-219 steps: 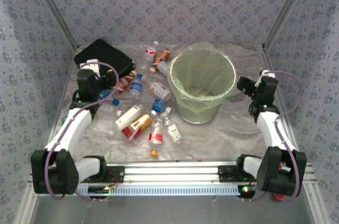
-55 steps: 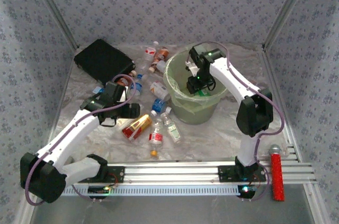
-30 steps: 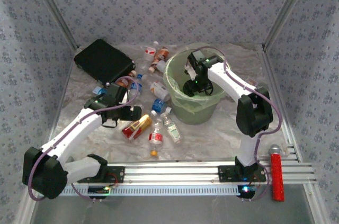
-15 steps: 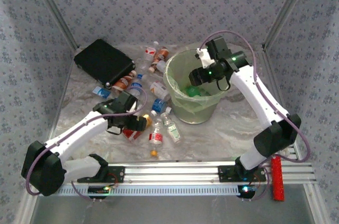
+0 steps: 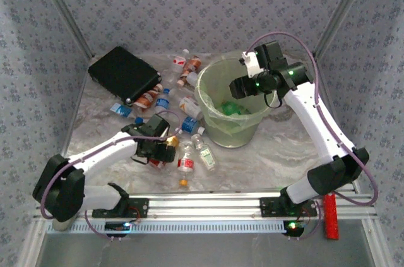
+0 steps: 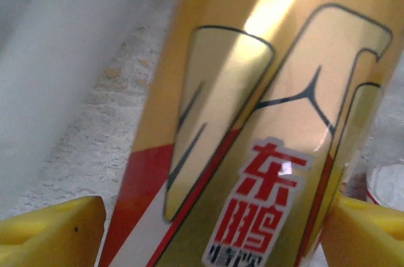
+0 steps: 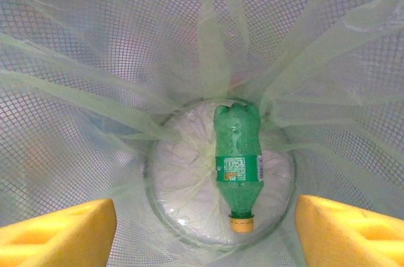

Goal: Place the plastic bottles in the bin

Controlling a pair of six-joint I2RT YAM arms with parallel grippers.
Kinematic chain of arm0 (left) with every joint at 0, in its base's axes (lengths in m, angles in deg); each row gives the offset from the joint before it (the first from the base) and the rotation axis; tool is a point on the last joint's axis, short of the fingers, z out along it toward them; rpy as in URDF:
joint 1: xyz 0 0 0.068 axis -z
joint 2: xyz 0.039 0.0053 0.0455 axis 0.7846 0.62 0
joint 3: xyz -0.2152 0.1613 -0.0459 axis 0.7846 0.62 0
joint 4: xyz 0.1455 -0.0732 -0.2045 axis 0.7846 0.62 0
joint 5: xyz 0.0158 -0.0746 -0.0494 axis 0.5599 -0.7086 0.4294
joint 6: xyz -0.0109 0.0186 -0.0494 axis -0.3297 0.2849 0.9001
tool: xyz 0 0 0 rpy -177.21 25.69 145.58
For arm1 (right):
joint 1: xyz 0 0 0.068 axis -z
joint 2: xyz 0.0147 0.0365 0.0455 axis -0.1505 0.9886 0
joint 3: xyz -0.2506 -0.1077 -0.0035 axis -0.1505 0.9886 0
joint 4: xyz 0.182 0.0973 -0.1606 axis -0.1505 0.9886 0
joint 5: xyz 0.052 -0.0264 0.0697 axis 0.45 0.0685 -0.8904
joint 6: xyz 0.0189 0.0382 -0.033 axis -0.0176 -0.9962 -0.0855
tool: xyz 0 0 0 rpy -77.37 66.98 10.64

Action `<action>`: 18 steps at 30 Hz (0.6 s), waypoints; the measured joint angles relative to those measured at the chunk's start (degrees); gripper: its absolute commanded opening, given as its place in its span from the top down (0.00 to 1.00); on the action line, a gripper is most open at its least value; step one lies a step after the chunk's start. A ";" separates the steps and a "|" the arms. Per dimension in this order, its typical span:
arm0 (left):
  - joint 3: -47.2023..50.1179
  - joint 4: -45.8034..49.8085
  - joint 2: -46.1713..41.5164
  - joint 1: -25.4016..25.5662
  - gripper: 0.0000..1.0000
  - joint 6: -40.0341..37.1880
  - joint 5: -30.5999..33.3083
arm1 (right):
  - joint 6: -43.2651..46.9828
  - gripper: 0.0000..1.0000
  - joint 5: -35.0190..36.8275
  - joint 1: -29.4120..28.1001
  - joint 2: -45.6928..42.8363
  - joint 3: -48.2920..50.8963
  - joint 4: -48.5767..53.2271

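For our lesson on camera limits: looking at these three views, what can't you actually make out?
- Left wrist view: the gold bottle sits too close; both ends run off the frame edges.
- Top view: the left gripper covers that bottle, so finger contact is unclear.
- Right wrist view: the green bottle in the bin carries label print too small to read.

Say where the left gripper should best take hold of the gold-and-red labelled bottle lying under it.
Grip the labelled mid-body, coming from above. The gold-and-red bottle lies on its side, and its straight round body runs lengthways between the yellow fingertips of the left gripper. Closing across its width there probably holds best.
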 measured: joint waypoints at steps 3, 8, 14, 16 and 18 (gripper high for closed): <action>0.00 -0.24 0.96 0.00 0.29 0.17 -0.02 | -0.04 0.24 0.00 0.09 0.00 0.07 0.00; -0.07 -0.44 0.96 0.00 0.33 0.26 0.02 | -0.04 0.24 0.00 0.22 -0.09 0.07 0.00; -2.19 1.70 -0.87 0.26 0.35 0.24 0.02 | -0.04 0.24 -0.24 0.24 -1.22 0.07 -0.02; -3.65 2.73 -2.75 0.26 0.35 0.22 0.02 | -0.17 0.22 -0.59 0.28 -1.73 0.07 -0.02; -5.62 3.72 -5.14 0.26 0.35 0.22 0.15 | -0.72 0.21 -0.87 0.46 -2.38 0.04 -0.11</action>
